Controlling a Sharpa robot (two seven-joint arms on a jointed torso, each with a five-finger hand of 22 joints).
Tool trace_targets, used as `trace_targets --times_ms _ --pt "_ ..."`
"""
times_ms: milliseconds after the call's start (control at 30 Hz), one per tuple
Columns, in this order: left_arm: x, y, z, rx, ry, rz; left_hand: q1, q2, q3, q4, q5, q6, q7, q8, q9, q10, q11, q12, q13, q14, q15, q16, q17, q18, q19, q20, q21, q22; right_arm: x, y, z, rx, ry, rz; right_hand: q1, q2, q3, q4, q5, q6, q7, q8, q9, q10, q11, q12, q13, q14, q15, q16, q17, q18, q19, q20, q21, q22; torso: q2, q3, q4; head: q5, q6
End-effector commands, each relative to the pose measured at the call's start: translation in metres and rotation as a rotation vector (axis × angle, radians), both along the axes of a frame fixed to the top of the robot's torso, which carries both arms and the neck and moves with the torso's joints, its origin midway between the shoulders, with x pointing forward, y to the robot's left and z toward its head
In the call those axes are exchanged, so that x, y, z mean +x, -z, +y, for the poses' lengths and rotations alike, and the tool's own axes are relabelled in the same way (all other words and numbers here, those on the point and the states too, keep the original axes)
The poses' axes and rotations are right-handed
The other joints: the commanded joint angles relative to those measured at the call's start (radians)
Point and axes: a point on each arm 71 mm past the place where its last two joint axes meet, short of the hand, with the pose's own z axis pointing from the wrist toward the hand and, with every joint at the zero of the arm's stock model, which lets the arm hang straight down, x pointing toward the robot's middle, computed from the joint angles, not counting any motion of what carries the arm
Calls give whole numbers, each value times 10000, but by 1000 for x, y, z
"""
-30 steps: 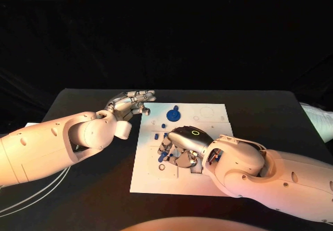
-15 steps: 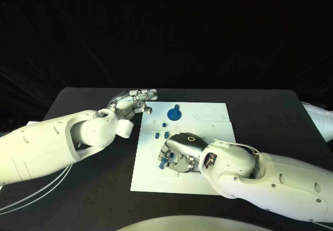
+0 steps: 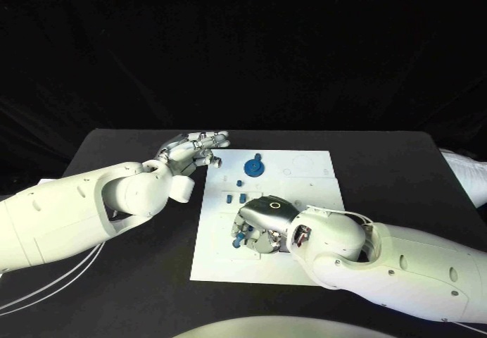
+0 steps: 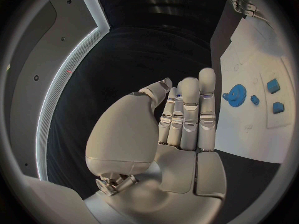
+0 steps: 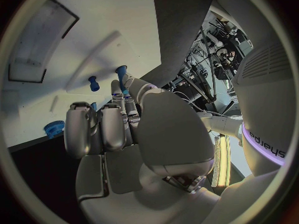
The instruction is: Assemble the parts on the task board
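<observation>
The white rectangular task board lies mid-table with its long axis running away from the robot. Near its far edge sits a round blue gear-like part; small blue block parts lie nearer the board's middle. The silver right hand is palm-down over the board's left-middle, fingers curled together around a slim blue peg part whose end points out past the fingertips. The silver left hand hovers just off the board's far-left corner above the black table, fingers straight, side by side, holding nothing. Bare board lies right of the right hand.
</observation>
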Motion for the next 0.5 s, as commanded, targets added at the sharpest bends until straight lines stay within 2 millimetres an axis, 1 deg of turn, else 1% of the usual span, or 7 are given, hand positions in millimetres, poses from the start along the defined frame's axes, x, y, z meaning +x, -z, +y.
trace_targets --times_ms 33,133,333,400,500 --pt "-1 -1 -3 -97 186 -77 86 -1 -67 17 -22 -51 13 33 -9 -53 -18 57 5 -66 20 -45 -11 157 -61 18 -21 -9 0 3 1 -605 -27 -367 175 123 44 13 39 -12 60 38 11 176 -89 16 11 296 69 -14 -1 -36 -33 51 -19 181 2 -1 17 -10 -8" --pt "-1 -1 -2 -91 176 -75 86 -1 -67 17 -22 -51 13 33 -9 -53 -18 57 5 -66 20 -45 -11 157 -61 18 -21 -9 0 4 2 -712 -38 -414 175 123 44 13 39 -12 60 38 11 176 -89 16 11 296 69 -14 -1 -36 -33 51 -19 181 -3 -2 4 3 -25" --pt "-1 -1 -2 -85 167 -72 86 -1 -67 17 -22 -51 13 33 -9 -53 -18 57 5 -66 20 -45 -11 157 -61 18 -21 -9 -1 8 6 -1029 -164 -368 110 98 32 16 36 -11 58 30 19 178 -88 -5 16 290 78 -26 -23 -30 -50 63 -33 164 -3 -8 -2 11 -32" --pt "-1 -1 -2 -86 171 -71 86 -1 -67 17 -22 -51 13 33 -9 -53 -18 57 5 -66 20 -45 -11 157 -61 18 -21 -9 -2 9 7 -1073 -202 -322 -13 31 -15 42 48 -62 66 -10 16 122 -70 -61 9 278 95 -52 -68 -20 -84 80 -62 128 -5 -8 -4 10 -36" --pt "-1 -1 -2 -85 171 -69 86 -1 -67 17 -22 -51 13 33 -9 -53 -18 57 5 -66 20 -45 -11 157 -61 18 -21 -9 -2 10 8 -1071 -228 -232 -457 -244 -207 231 197 -531 174 -253 -88 -376 81 -359 -74 221 224 -181 -272 35 -277 163 -248 -109 -4 -5 -1 15 -34"
